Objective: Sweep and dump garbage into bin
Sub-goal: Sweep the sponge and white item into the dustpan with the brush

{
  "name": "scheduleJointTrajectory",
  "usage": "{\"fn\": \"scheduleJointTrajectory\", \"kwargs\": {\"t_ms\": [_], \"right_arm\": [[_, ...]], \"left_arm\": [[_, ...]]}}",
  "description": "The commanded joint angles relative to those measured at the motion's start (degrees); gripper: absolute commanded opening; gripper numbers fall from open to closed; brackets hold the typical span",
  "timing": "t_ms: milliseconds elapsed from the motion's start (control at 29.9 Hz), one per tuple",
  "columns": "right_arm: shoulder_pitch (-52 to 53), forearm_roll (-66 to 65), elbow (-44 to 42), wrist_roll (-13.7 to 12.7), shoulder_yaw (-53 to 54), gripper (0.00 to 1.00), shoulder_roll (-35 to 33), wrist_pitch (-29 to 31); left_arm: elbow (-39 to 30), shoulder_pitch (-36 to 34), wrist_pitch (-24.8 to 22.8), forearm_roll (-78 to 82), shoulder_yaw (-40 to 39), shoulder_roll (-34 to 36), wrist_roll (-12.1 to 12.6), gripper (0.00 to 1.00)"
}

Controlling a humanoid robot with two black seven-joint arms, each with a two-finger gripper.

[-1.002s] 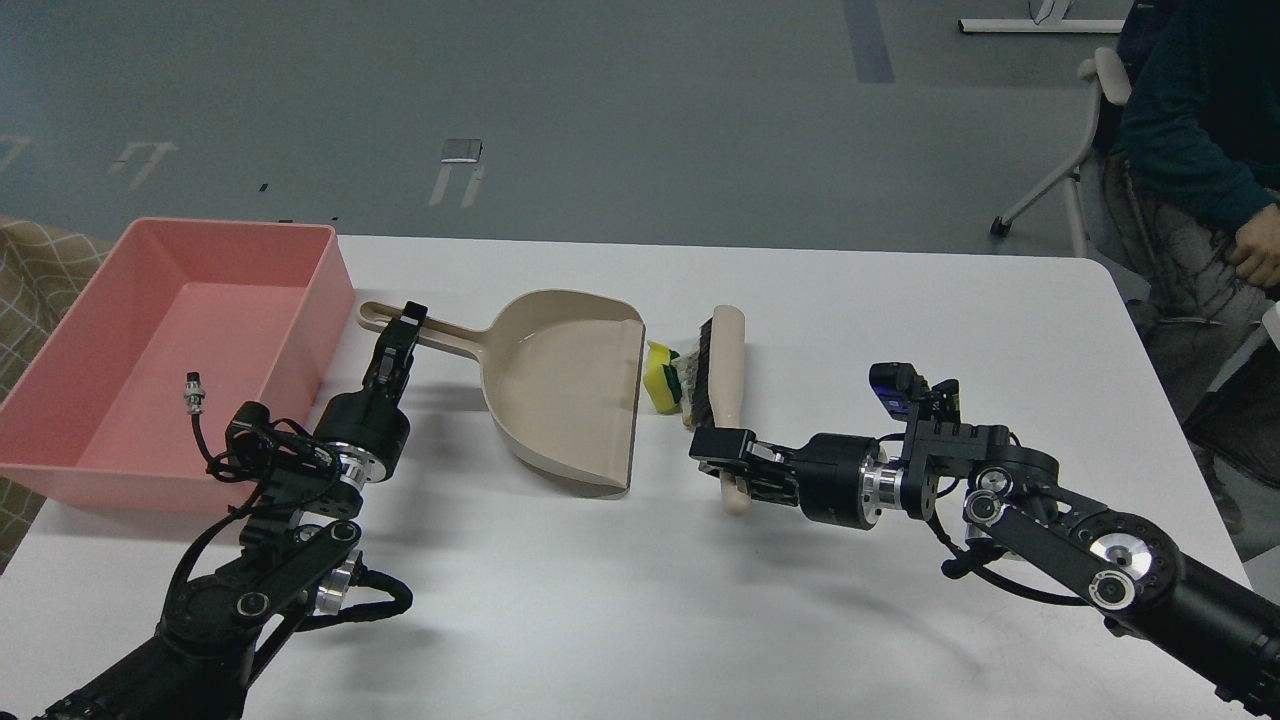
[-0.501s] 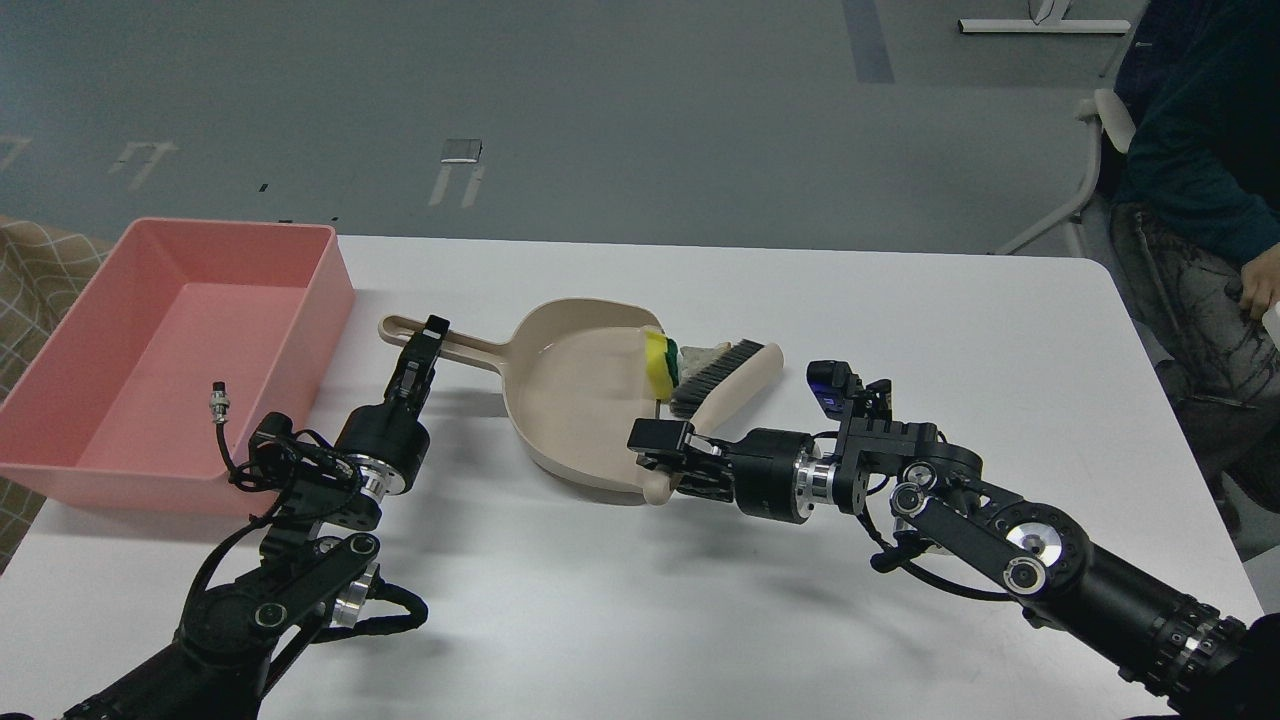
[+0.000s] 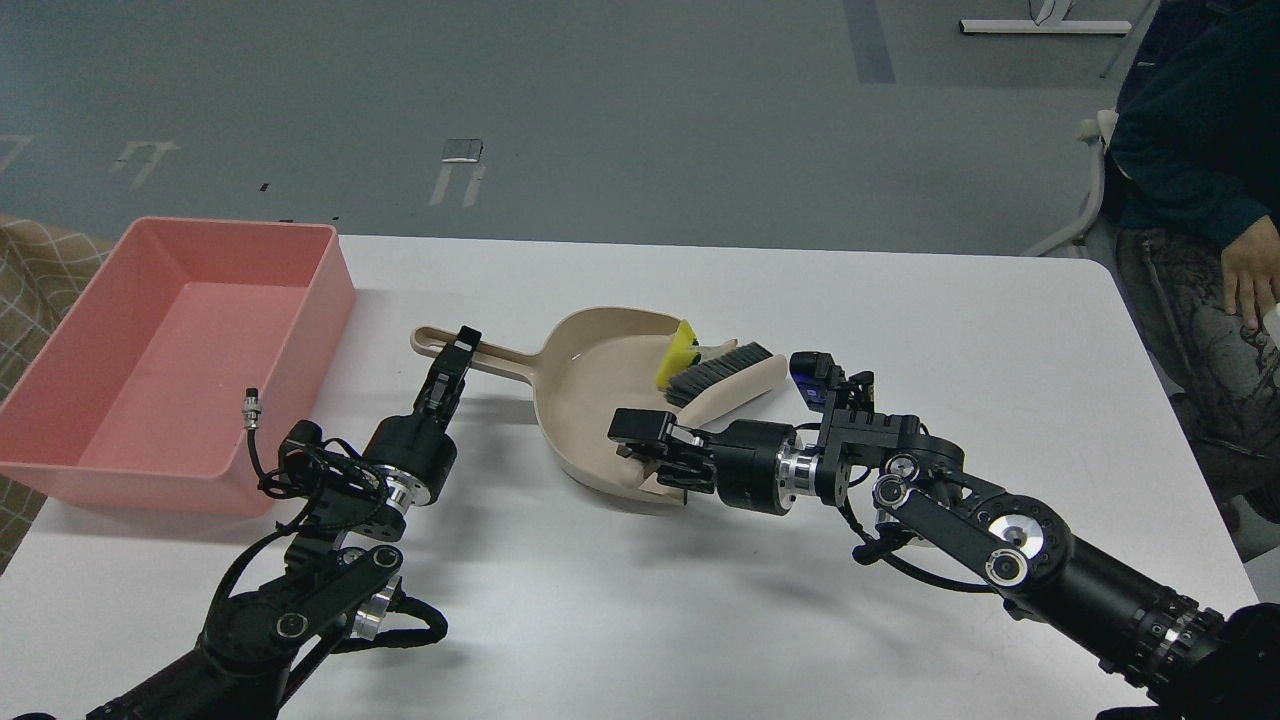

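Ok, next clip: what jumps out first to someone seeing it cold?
The brush in the right gripper at mid-table, pushing the yellow sponge into the dustpan. The left gripper grips the dustpan's handle. The pink bin waits at the table's left edge.

Your right gripper (image 3: 645, 440) now angles the brush (image 3: 722, 375) over the dustpan (image 3: 590, 400), the yellow sponge piece (image 3: 681, 349) rides onto its rim, and the pan sits further right.
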Motion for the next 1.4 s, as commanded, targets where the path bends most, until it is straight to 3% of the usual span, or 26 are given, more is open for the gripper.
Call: {"fn": "scheduleJointTrajectory", "kwargs": {"t_ms": [0,568,1069,1370], "right_arm": [[0.01,0.00,0.05,-0.03,-0.03,0.00,1.47,0.00],[-0.16,0.35,1.19,-0.64,0.06,0.00,1.56,0.00],[0.10,0.44,7.69,-1.61,0.23,0.00,1.03,0.00],[0.19,0.44,12.17,-2.75,4.36,0.00,-3.70,0.00]], "left_arm": [[0.01,-0.16,0.08,0.00,0.04,-0.88,0.00,0.00],[0.62,-1.91,0.96,-1.06,-0.76,-4.57,-0.09,0.00],[0.97,-2.18,0.96,-1.14,-0.67,-5.10,-0.09,0.00],[1.59,-2.18,0.96,-2.73,-0.84,-5.01,-0.09,0.00]]}}
